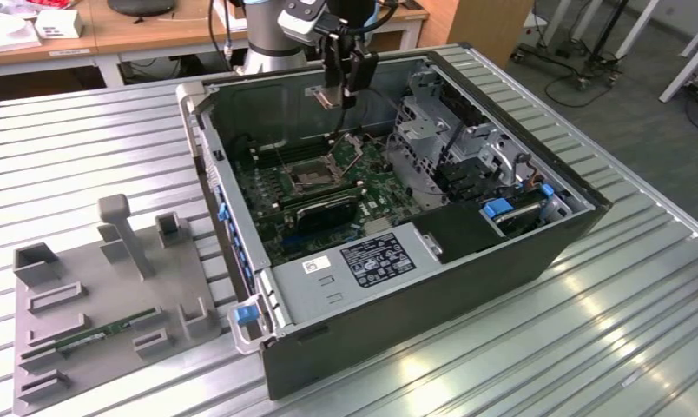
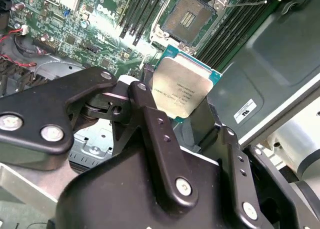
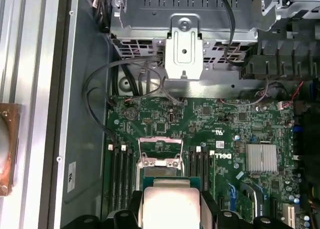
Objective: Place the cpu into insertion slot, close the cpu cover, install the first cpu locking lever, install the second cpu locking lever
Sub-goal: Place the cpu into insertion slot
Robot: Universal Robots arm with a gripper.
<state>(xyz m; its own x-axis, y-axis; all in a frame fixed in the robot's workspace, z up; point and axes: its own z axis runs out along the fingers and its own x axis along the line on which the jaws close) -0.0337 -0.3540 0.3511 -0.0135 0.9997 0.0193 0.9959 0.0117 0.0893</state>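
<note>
My gripper [image 2: 177, 103] is shut on the cpu [image 2: 182, 84], a pale silver-tan square chip with a green rim, held by two opposite edges. In the exterior view the gripper [image 1: 325, 97] hangs above the far end of the open computer case, with the cpu [image 1: 324, 95] well above the motherboard. The insertion slot [image 2: 192, 14] lies open on the board, its dark pin field bare; in the exterior view the slot [image 1: 311, 176] is nearer the camera than the gripper. The cpu cover [image 3: 160, 156] stands raised at the socket's edge. A thin wire lever [image 2: 245, 3] sticks out beside the socket.
The open case [image 1: 557, 234] lies on a ribbed metal table [image 1: 82, 148]. Drive cages [image 1: 442, 130] and cables crowd the exterior view's right of the board; black memory slots [image 3: 120, 174] flank the socket. A grey fixture [image 1: 95, 287] holding a green memory stick [image 1: 103, 334] stands at the exterior view's left.
</note>
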